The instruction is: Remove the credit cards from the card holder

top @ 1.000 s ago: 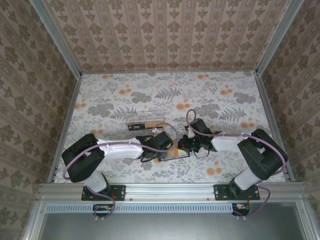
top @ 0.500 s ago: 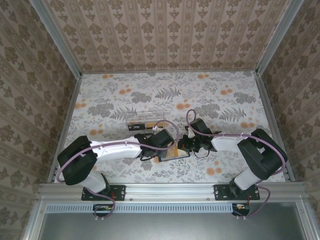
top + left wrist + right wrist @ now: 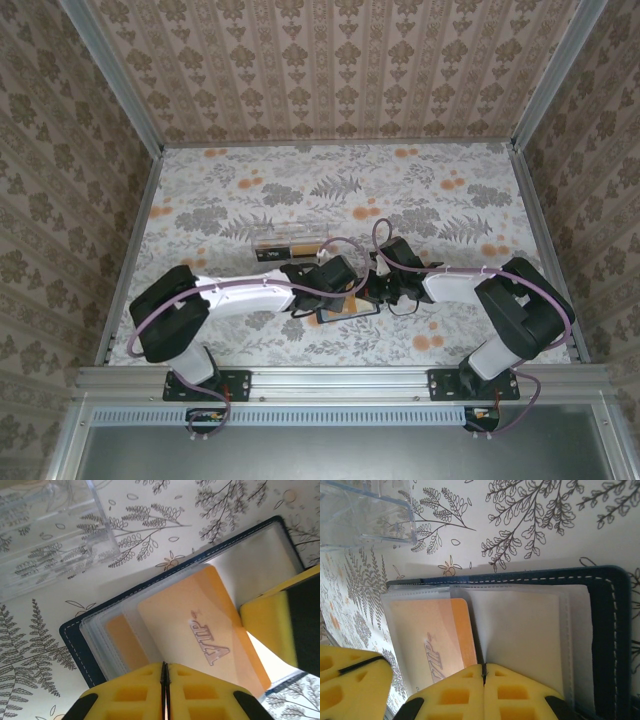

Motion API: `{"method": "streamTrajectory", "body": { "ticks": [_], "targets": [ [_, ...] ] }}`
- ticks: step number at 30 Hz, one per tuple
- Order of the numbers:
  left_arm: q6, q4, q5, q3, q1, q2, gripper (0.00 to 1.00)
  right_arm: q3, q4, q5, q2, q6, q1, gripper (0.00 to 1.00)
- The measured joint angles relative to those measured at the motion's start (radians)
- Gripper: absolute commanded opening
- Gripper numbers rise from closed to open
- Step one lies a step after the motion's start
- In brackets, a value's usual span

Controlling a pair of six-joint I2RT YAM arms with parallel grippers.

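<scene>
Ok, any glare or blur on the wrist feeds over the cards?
Left wrist: lettering on the card reads sharp, a washed-out bright patch sits at lower right, the box is soft. Right wrist: stitching on the holder is crisp, the near pads blur. Top: even light, no glare.

card holder (image 3: pixel 74 636): navy, white stitching | card (image 3: pixel 175 605): orange | table (image 3: pixel 300 180): grey-orange floral

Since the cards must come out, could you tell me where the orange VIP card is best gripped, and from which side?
Probably its long edge beside the right gripper, pinched from that side, low: the card lies flat in the holder, so only an edge offers a hold.
</scene>
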Motion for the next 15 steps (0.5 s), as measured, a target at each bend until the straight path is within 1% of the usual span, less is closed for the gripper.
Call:
{"method": "streamTrajectory", "body": {
  "ticks": [2, 5, 15],
  "targets": [
    [-0.001, -0.001, 0.000, -0.001, 0.000, 0.014, 0.10, 0.000, 0.000, 0.000, 0.000, -0.001, 0.000, 0.18],
    [-0.001, 0.000, 0.000, -0.006, 0.000, 0.023, 0.10, 0.000, 0.012, -0.012, 0.000, -0.001, 0.001, 0.23],
    [-0.002, 0.005, 0.000, -0.010, -0.001, 0.035, 0.09, 0.000, 0.037, -0.040, 0.012, 0.000, 0.002, 0.22]
  ]
}}
